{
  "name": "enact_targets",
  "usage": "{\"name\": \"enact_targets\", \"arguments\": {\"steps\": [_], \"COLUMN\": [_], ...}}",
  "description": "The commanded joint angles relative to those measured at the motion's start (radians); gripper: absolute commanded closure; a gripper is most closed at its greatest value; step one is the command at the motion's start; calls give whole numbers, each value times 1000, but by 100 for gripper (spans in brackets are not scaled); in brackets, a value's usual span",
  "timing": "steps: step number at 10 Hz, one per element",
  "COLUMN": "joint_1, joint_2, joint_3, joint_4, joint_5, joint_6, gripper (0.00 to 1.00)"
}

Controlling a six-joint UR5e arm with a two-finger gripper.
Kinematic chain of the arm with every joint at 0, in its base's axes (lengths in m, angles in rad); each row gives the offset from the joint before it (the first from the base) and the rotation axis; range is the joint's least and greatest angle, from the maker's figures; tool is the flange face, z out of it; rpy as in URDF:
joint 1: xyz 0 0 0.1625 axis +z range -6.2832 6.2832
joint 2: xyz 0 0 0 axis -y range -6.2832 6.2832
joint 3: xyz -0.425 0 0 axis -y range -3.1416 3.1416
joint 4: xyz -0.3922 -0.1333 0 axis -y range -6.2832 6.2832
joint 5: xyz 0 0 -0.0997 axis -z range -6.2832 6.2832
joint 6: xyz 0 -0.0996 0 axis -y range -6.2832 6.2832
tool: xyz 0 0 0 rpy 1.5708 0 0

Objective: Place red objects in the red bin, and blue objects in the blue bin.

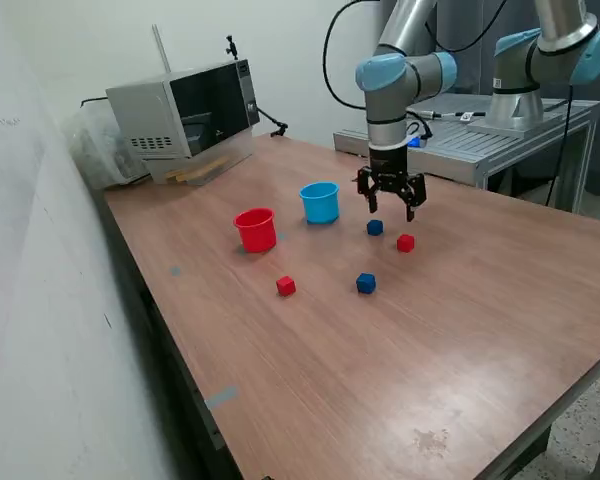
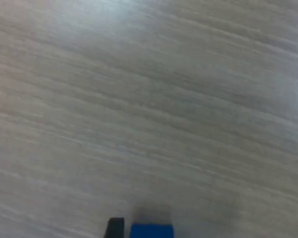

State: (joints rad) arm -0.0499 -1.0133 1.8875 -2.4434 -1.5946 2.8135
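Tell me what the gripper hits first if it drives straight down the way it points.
Probably the blue cube just below the open gripper, or bare table beside it; alignment is uncertain, since the wrist view shows the cube only at the frame edge.

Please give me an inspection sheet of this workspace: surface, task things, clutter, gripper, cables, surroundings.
Surface: wooden table, one stain near the front edge.
Task things: red cup and blue cup upright; two red cubes and two blue cubes loose on the table.
Clutter: microwave at the far corner.
Gripper: gripper open, above the far blue cube.
Cables: black cable looping along the arm.
Surroundings: second arm on a metal stand.
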Motion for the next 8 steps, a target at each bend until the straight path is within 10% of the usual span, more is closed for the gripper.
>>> {"name": "enact_targets", "arguments": {"steps": [1,8], "joint_1": [-1,-10], "joint_2": [35,61], "joint_3": [-31,-65], "joint_4": [-2,-36], "joint_5": [2,2], "joint_6": [-28,-28], "gripper": [0,0]}}
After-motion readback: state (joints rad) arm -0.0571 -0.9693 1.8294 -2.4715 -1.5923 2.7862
